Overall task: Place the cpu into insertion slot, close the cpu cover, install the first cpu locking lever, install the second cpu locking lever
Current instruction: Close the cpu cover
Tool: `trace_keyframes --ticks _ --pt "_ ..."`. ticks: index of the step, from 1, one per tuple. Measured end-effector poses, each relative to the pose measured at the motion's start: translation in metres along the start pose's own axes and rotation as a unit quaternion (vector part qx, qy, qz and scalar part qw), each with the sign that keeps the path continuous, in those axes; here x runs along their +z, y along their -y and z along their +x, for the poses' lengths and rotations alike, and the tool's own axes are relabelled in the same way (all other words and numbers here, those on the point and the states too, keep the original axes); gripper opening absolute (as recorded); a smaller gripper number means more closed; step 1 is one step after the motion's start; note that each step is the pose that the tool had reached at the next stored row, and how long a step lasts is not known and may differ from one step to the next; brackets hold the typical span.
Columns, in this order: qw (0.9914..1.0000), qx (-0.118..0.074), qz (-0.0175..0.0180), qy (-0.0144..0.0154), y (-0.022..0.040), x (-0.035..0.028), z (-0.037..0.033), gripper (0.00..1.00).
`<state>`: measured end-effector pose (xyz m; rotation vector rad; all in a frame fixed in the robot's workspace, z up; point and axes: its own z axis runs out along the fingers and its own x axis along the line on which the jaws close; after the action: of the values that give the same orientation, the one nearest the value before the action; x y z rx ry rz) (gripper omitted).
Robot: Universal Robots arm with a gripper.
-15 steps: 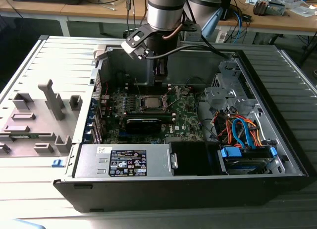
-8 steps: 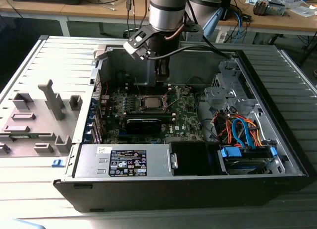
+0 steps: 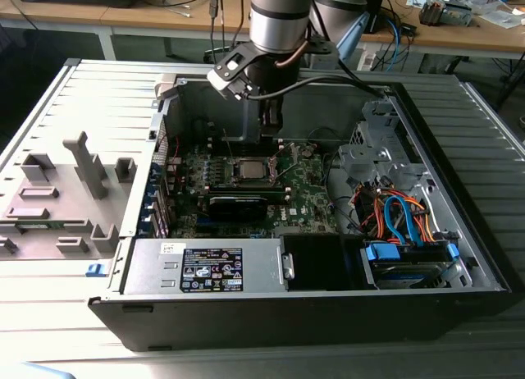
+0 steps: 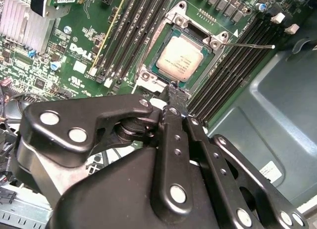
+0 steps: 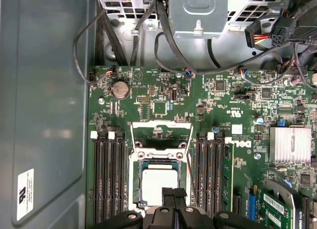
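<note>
I see the gripper (image 3: 271, 126) hanging over the green motherboard (image 3: 316, 194) in the open computer case (image 3: 472, 256). Its fingers are pressed together and hold nothing. In both wrist views the gripper (image 4: 174, 90) (image 5: 173, 192) sits just beside the edge of the insertion slot (image 5: 132, 182). The cpu (image 5: 159, 184) (image 4: 179, 59) (image 3: 248, 167) lies flat in that slot, silver top up, between rows of black memory slots (image 5: 106, 174). The cpu cover (image 5: 161, 124) is swung open, on the slot's side toward the drive cage (image 3: 385, 149) at the exterior view's right. A thin locking lever (image 4: 252, 46) juts out beside the slot.
</note>
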<state>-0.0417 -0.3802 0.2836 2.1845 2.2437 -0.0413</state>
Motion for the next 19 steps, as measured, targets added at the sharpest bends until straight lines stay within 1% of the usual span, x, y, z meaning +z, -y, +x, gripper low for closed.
trace_keyframes --ticks 19 --pt "1.0 0.0 -0.0001 -0.0002 -0.0072 0.0035 -0.0001 0.11"
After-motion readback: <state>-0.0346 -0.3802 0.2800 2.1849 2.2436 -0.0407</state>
